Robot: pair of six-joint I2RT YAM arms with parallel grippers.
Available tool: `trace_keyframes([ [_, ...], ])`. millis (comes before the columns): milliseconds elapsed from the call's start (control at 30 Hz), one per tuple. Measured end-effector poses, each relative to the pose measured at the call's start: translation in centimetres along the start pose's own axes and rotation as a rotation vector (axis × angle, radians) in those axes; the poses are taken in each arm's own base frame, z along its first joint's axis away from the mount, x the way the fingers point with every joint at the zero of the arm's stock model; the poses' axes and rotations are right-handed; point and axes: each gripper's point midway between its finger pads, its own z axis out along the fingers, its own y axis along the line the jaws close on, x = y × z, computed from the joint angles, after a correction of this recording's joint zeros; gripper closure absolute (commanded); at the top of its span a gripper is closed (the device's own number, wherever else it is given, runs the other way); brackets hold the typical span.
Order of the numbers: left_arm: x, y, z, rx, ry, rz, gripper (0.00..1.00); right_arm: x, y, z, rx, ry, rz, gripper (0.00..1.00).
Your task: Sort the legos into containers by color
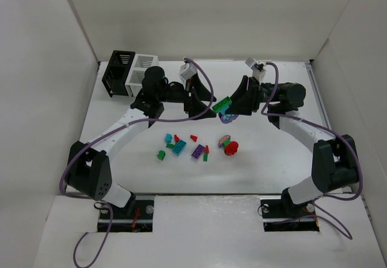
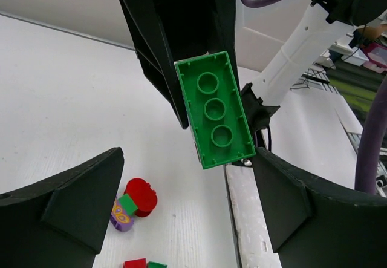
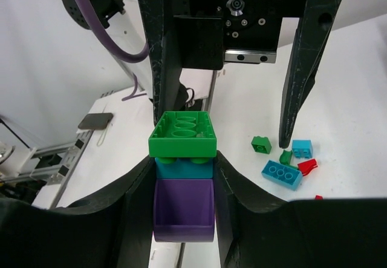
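My right gripper (image 3: pixel 184 162) is shut on a stack of legos held above the table: a purple piece (image 3: pixel 183 210), a teal brick (image 3: pixel 184 167) and a green brick (image 3: pixel 182 134) at the outer end. In the top view the green brick (image 1: pixel 222 104) and purple piece (image 1: pixel 228 118) hang between the two grippers. My left gripper (image 2: pixel 187 186) is open and faces the green brick (image 2: pixel 214 107), its fingers (image 3: pixel 297 68) spread wide to either side without touching it. Loose legos (image 1: pixel 179 147) lie on the table below. The black container (image 1: pixel 118 72) and white container (image 1: pixel 143 74) stand at the back left.
Loose pieces on the table include a red round piece (image 1: pixel 230 149), a purple brick (image 1: pixel 198 152), a green brick (image 1: pixel 161 155) and a teal brick (image 3: pixel 281 175). White walls close in the table on three sides. Purple cables loop off both wrists.
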Motion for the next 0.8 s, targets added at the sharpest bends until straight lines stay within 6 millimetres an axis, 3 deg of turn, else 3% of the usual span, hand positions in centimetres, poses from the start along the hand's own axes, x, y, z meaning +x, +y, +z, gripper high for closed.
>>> trace_keyframes([
  [133,0.1,-0.2,0.0,0.012,0.004,-0.007,0.17,0.4,-0.2,0.1,-0.008,0.012,0.010,1.00],
  [333,0.1,-0.4,0.0,0.021,0.008,-0.014,0.32,1.4,-1.6,0.1,-0.005,0.022,0.057,1.00],
  [667,1.2,0.8,0.5,0.000,0.027,-0.073,0.32,1.3,-1.8,0.1,-0.004,0.021,0.053,1.00],
  [800,1.3,1.1,0.7,-0.013,0.052,-0.098,0.44,1.2,-2.0,0.0,0.002,0.017,0.044,1.00],
])
